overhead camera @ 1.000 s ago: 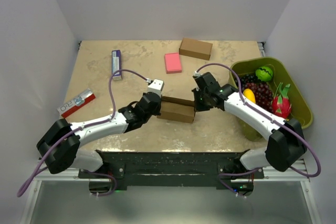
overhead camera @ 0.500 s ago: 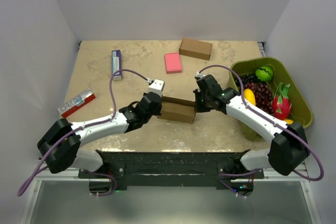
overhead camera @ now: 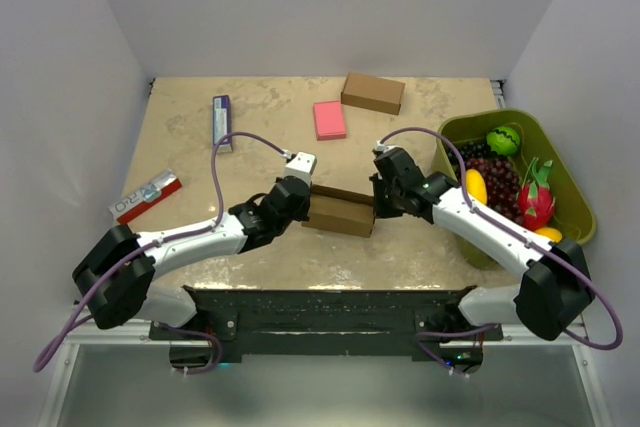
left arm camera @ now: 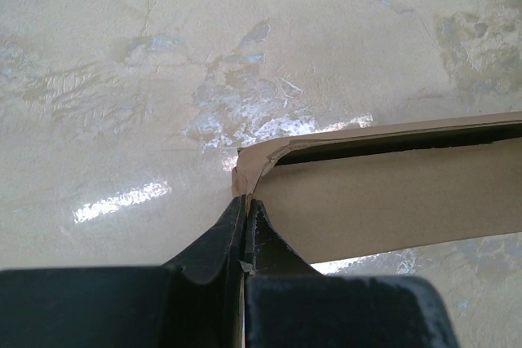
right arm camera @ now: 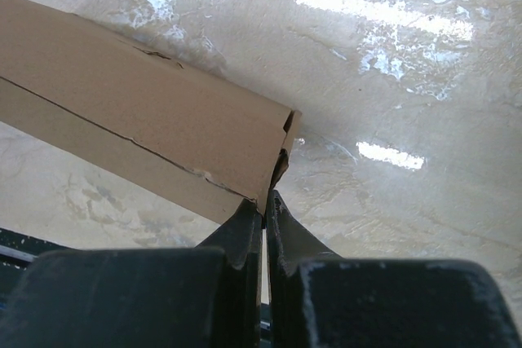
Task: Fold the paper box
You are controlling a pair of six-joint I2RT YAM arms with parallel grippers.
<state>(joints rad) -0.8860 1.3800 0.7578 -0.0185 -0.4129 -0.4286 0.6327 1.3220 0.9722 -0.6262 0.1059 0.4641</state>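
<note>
The paper box was held above the worktop between both arms, already shaped like a long box. The left tool and the right tool each pinched one end tight. I think the ends were not folded shut yet.

- Left arm: smooth white link shells set between bulky matte-black joint housings.
- Right arm: the same white shells and black joints.
- Thin purple cable: loops back from behind the left tool; a second purple cable arcs behind the right tool.
- Left gripper: two black, tapering plastic fingers ahead of a blocky black body.
- Right gripper: matching black wedge-shaped fingers.
</note>
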